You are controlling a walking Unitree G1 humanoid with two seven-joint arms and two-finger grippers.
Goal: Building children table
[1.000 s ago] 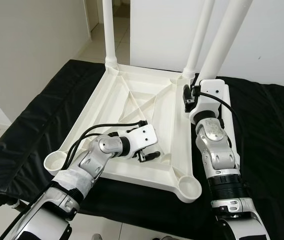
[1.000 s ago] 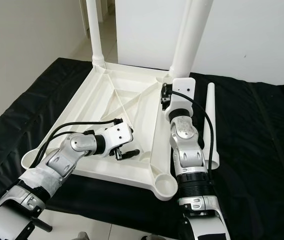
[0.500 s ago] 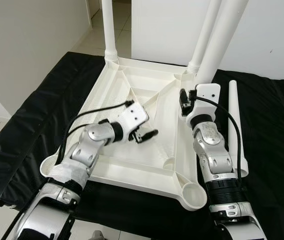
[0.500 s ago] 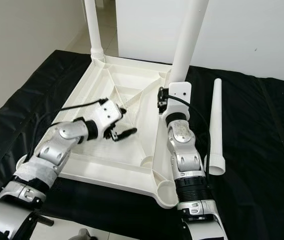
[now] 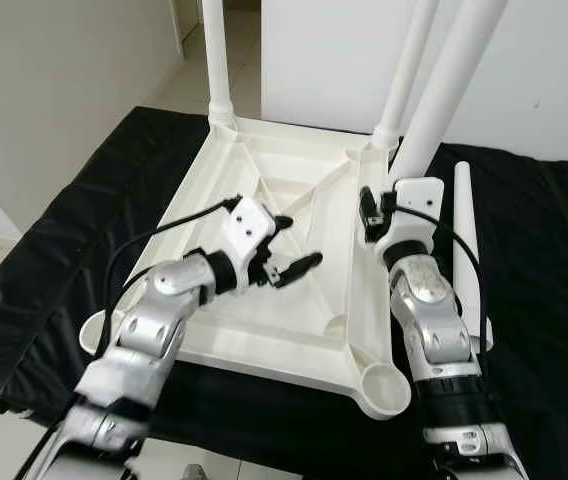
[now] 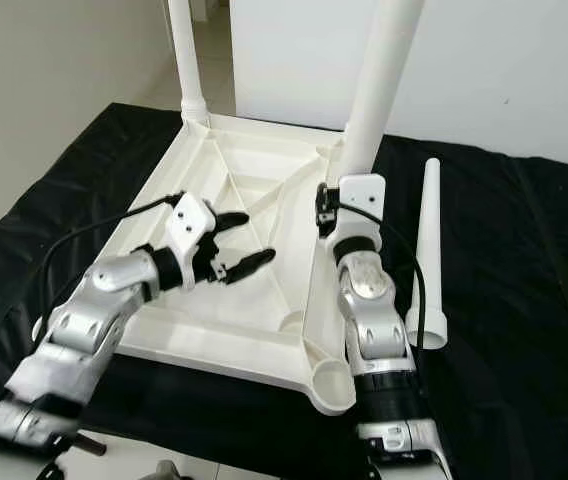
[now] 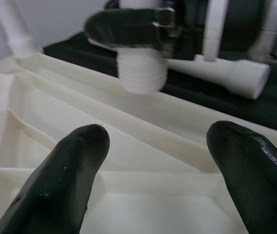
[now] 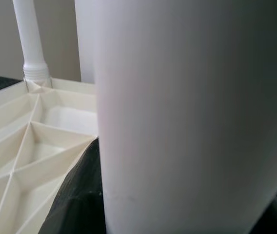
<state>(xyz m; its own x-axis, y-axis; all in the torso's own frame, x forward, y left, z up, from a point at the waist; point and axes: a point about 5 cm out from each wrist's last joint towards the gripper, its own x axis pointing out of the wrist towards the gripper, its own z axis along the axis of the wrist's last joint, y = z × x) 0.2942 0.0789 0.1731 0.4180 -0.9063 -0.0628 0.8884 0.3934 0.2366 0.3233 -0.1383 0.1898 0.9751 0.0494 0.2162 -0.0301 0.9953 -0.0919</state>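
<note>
The white tabletop [image 5: 264, 180] lies upside down on a black cloth. Two white legs stand in its far corners, the far-left leg [image 5: 216, 60] and the far-right leg [image 5: 404, 70]. My right gripper [image 5: 404, 176] is shut on a third leg [image 5: 456, 75], held nearly upright over the tabletop's right rim. That leg's threaded end [image 7: 141, 73] hangs in the air just above the rim. My left gripper [image 5: 297, 243] hovers open over the middle ribs with nothing between its fingers. A fourth leg [image 5: 467, 240] lies loose on the cloth to the right.
Open round sockets show at the near-right corner [image 5: 384, 375] and the near-left corner [image 5: 97, 330]. The black cloth [image 5: 544, 300] covers the work surface, and its near edge drops to a tiled floor. White walls stand behind and to the left.
My left gripper has lifted from the near rim toward the middle of the tabletop, and its fingers have spread wider. The right gripper still holds the leg in about the same place. The camera shifted slightly.
</note>
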